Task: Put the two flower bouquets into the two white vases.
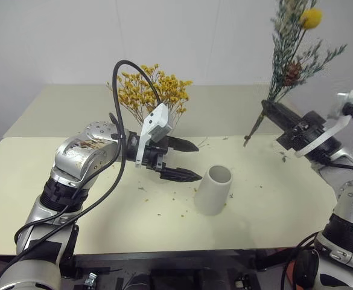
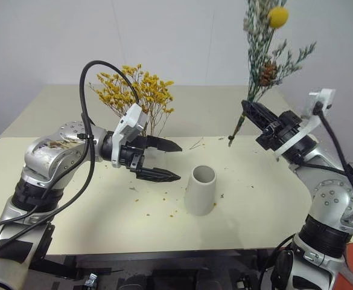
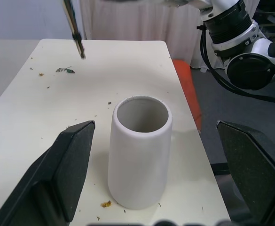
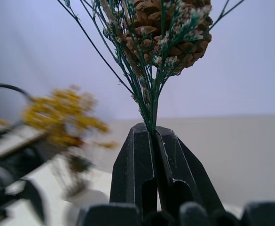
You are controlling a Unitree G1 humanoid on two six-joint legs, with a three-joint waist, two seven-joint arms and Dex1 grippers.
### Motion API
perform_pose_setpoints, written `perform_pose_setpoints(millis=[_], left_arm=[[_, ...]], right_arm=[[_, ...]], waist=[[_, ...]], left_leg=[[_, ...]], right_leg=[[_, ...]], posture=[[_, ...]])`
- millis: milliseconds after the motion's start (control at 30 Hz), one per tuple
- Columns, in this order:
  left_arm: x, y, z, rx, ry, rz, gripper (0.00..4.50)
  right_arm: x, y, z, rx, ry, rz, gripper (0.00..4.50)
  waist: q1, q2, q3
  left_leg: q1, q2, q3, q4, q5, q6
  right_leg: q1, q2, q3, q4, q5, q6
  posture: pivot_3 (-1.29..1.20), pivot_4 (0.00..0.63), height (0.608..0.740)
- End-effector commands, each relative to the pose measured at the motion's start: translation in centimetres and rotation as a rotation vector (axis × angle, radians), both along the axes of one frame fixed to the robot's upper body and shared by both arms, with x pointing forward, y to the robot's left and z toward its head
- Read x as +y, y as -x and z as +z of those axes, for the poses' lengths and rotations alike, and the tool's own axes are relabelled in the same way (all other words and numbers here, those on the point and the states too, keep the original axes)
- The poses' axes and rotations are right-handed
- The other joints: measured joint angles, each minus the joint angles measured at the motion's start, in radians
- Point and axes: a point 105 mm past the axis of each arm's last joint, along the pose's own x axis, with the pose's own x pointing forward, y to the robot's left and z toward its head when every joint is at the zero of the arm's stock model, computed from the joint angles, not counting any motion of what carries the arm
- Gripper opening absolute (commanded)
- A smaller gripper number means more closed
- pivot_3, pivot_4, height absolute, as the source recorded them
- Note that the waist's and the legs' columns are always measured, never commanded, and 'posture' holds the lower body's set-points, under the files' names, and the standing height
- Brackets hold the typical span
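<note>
Judging by how things lie, about half the job is done. The yellow bunch (image 1: 154, 92) stands upright at the back of the table (image 1: 55, 181), behind the left arm; its stems run down behind the wrist camera, so the vase holding it is mostly hidden and I cannot confirm it. The second bunch (image 1: 297, 54), a green sprig with 1 yellow ball flower and a pine cone, is held up in the air on the right, its stems pinched between the closed fingers of the right gripper (image 1: 271, 110), stem ends hanging free below. The white cylinder vase (image 1: 214, 190) stands empty and upright in the middle of the table. The left gripper (image 1: 185, 160) is spread wide with nothing in it, just beside the vase, pointing toward it. What remains is lowering the sprig's stems into that open mouth; the left gripper looks placed to steady the vase.
</note>
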Motion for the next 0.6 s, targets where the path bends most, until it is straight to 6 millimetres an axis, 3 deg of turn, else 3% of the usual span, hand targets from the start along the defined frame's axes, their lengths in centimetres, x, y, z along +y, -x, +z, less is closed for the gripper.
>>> perform_pose_setpoints(millis=[33, 233, 600], left_arm=[[-0.1, 0.5, 0.9, -0.049, 0.011, -0.025, 4.5], [-0.1, 0.4, 0.9, -0.048, 0.007, -0.036, 4.5], [-0.1, 0.6, 0.6, -0.051, -0.002, -0.049, 4.5]], right_arm=[[1.5, 2.1, 0.5, -0.077, 0.021, 0.101, 0.04], [3.4, 3.4, -0.5, -0.103, 0.102, 0.212, 0.04], [5.2, 3.8, -1.9, -0.084, 0.154, 0.275, 0.04]], waist=[[0.0, 0.0, 0.0], [0.0, 0.0, 0.0], [0.001, 0.0, 0.0]], left_leg=[[0.0, 0.0, 0.0, 0.0, 0.0, 0.0], [0.001, 0.0, 0.0, 0.0, 0.0, 0.0], [0.0, 0.0, 0.0, 0.0, 0.0, 0.0]], right_leg=[[0.0, 0.0, 0.0, 0.0, 0.0, 0.0], [0.0, 0.0, 0.0, 0.0, -0.001, 0.001], [0.0, 0.0, 0.0, 0.0, -0.002, 0.003]], posture=[[0.0, 0.15, 0.74], [0.0, 0.15, 0.74], [0.0, 0.15, 0.74]])
